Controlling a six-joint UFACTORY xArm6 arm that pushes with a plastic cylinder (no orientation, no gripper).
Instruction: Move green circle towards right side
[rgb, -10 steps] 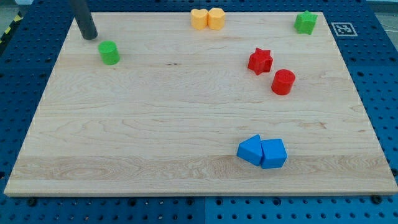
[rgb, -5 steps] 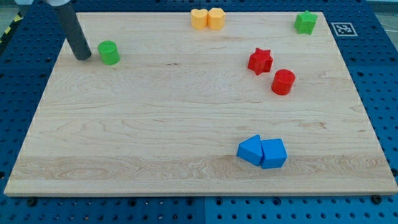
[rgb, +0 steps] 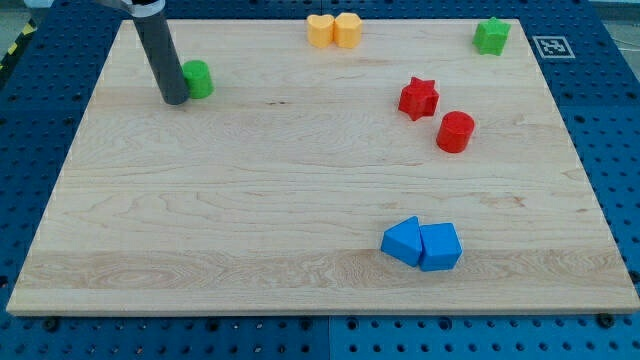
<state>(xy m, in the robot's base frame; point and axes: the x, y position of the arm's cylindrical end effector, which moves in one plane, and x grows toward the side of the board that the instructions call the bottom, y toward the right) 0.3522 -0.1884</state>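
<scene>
The green circle (rgb: 199, 79) is a small green cylinder near the top left of the wooden board (rgb: 250, 200). My tip (rgb: 174, 99) is at the end of a dark rod that comes down from the view's top left. It touches the green circle on its left side and partly hides it.
Two yellow blocks (rgb: 334, 29) sit side by side at the top edge. A green star (rgb: 491, 36) is at the top right. A red star (rgb: 418, 97) and a red cylinder (rgb: 455, 131) lie right of centre. Two blue blocks (rgb: 422, 244) touch near the bottom.
My tip moved down and then right, reaching the green circle's left side. The green circle has shifted a little to the right and slightly up.
</scene>
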